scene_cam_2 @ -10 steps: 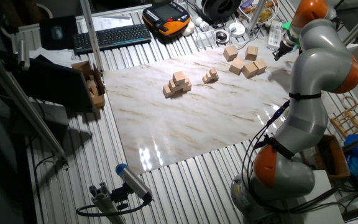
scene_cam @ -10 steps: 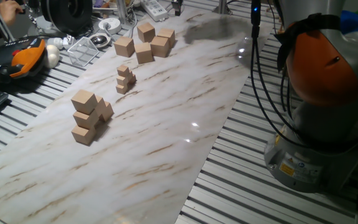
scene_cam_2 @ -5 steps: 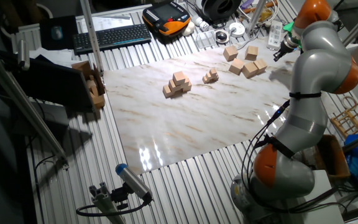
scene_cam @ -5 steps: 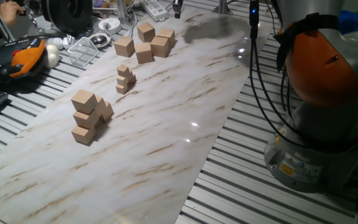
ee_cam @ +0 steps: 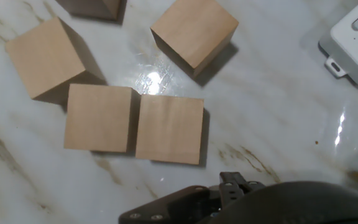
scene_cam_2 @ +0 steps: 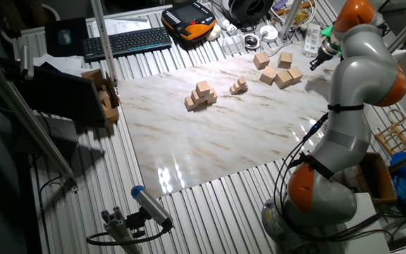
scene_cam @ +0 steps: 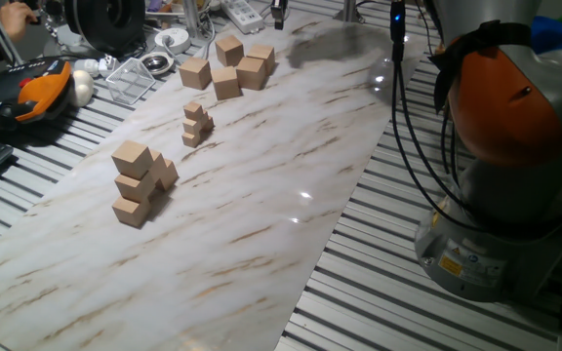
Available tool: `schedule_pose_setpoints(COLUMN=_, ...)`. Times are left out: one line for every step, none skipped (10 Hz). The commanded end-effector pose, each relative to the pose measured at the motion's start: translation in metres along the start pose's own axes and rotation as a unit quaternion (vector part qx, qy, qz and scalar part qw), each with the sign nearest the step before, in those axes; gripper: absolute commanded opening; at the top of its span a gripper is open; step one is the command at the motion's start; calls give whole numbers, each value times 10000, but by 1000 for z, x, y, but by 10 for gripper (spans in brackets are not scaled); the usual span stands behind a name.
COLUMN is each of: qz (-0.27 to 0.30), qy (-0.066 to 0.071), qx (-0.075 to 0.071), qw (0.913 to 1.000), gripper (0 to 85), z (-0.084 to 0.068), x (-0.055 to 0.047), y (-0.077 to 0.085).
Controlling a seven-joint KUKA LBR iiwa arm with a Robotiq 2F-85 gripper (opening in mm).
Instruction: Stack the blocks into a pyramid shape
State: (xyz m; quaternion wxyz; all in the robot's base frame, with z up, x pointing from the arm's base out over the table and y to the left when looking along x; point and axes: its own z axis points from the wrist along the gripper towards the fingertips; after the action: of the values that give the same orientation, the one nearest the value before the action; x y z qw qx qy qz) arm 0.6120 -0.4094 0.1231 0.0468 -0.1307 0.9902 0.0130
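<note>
blocks [ee_cam: 169, 129]: loose, just ahead of my jaws
jaws: shut, nothing in them
risk: touching pair blocks a clean grip

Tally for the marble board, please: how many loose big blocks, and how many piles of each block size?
Loose big blocks: 5
Pile of big blocks: 1
Pile of small cubes: 1
Total: 7 (cubes inside the piles are too hidden to count)
</note>
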Motion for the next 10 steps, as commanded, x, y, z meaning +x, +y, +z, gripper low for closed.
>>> schedule_pose_setpoints(qz=41, qy=-11, qx=-47, qw=10000, gripper=0, z=0, x=0, y=0)
schedule_pose_setpoints(qz=94, qy=-44, qx=-22, qw=9999, gripper=0, z=0, x=0, y=0)
schedule_pose_setpoints(qz=106, qy=-29, qx=5, qw=9999, gripper=0, z=0, x=0, y=0)
schedule_pose_setpoints(qz=64, qy=-79, qx=58, qw=9999, gripper=0, z=0, x=0, y=0)
schedule_pose_setpoints(qz=20, qy=-114, qx=44, qw=9999, gripper=0, z=0, x=0, y=0)
schedule_pose_setpoints(qz=-95, qy=-192, qx=138, qw=9997, gripper=0, z=0, x=0, y=0)
schedule_pose_setpoints(qz=-189, qy=-245, qx=171, qw=9994, gripper=0, z=0, x=0, y=0)
schedule_pose_setpoints(qz=-270, qy=-262, qx=218, qw=9991, gripper=0, z=0, x=0, y=0)
schedule_pose_setpoints(qz=-339, qy=-251, qx=280, qw=9987, gripper=0, z=0, x=0, y=0)
schedule_pose_setpoints(qz=-383, qy=-261, qx=269, qw=9986, gripper=0, z=0, x=0, y=0)
